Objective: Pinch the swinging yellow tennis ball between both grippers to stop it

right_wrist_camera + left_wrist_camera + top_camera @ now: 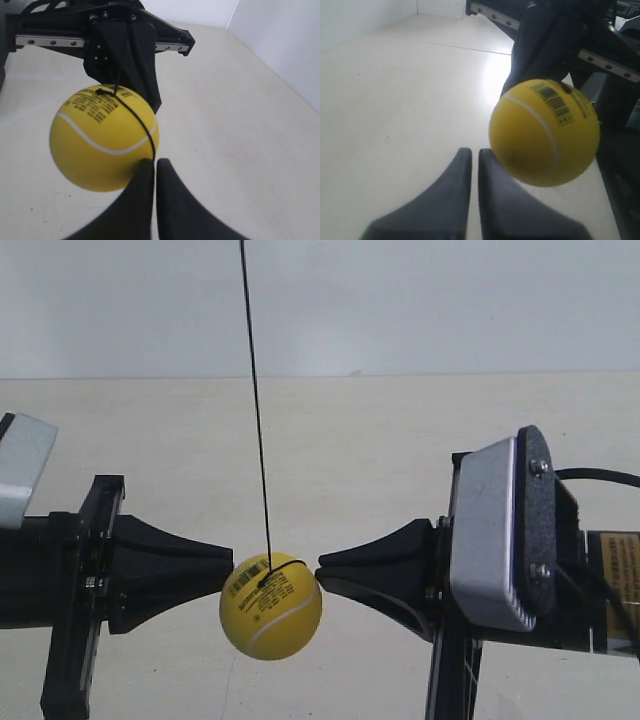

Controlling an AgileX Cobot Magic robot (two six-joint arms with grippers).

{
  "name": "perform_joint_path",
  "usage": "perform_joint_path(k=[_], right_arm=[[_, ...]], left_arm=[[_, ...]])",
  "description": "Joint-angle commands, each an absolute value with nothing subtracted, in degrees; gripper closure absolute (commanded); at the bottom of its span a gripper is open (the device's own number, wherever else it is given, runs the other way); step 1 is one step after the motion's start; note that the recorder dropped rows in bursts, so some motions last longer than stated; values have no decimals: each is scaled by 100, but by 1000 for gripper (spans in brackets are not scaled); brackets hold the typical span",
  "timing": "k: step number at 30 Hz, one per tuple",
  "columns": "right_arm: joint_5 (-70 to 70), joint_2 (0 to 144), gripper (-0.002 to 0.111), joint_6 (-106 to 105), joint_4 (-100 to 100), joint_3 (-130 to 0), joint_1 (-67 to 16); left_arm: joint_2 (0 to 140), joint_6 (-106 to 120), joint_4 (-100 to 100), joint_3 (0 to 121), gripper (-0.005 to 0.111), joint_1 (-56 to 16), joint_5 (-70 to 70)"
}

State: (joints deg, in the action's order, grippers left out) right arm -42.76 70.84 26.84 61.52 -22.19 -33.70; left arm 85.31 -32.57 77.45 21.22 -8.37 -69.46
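- Pale cream tabletop (pixel 400 440) runs back to a plain white wall (pixel 450 300).
- The yellow tennis ball (pixel 270 606) hangs above the tabletop on a thin black string (pixel 255 390), with its black printed label (pixel 255 590) on the upper near side.
- It sits between two black wedge tips. The gripper at the exterior view's left (pixel 228 558) touches its left side, and the gripper at the exterior view's right (pixel 322 570) meets its upper right edge.
- The left gripper (pixel 475 155) has its jaws drawn together with only a thin slit between them. The ball is just beside the tips, and contact cannot be told.
- The right gripper (pixel 154 162) has its jaws closed tip to tip, with the ball against them.
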Motion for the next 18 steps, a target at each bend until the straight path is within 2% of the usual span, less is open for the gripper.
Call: perform_joint_path(k=[1,18], right_arm=[[-4446,7143,108,2633,6167,-2260,-3368],[-4434,7143,108,2633,6167,-2260,-3368]], left_arm=[[8530,-3245,7685,2248,102,-1033,-6996],[8530,-3376,7840,2362,102,-1142,-6996]])
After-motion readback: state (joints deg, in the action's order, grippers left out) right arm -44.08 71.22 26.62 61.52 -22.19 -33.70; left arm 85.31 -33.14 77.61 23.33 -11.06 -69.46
